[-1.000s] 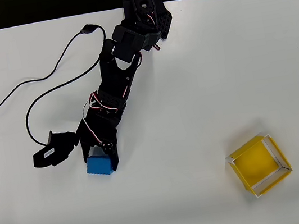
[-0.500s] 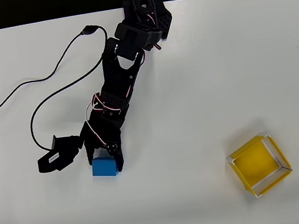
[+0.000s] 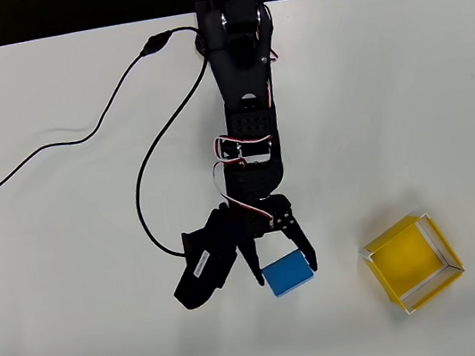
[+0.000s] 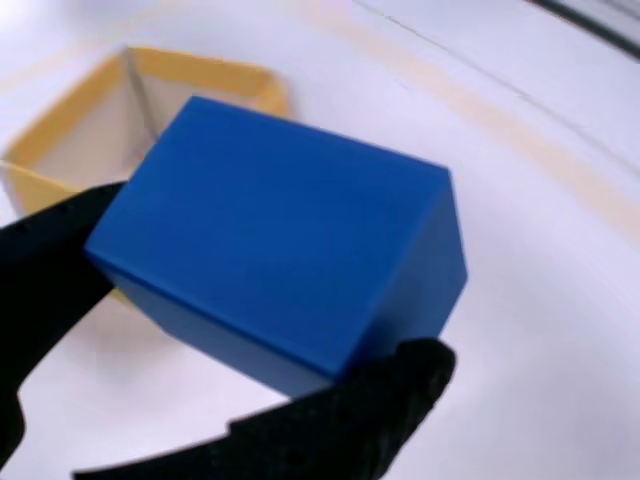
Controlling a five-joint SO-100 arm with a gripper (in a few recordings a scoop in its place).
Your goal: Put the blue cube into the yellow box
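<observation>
The blue cube (image 3: 288, 274) is held between the black fingers of my gripper (image 3: 283, 266), which is shut on it, near the middle of the white table in the overhead view. In the wrist view the blue cube (image 4: 285, 245) looms large and tilted, pinched by one finger (image 4: 45, 260) at left and another at the bottom. The yellow box (image 3: 411, 262) stands open-topped to the right of the cube, apart from it. Behind the cube in the wrist view, part of the yellow box (image 4: 90, 130) shows at upper left.
The black arm (image 3: 244, 105) reaches down from its base at the table's top edge. A black cable (image 3: 77, 136) loops over the left half of the white table (image 3: 423, 94). A black camera block (image 3: 205, 269) juts out left of the gripper.
The arm has swung right from the left side toward the middle, carrying the blue cube with it closer to the yellow box. The cable has shifted along with the arm.
</observation>
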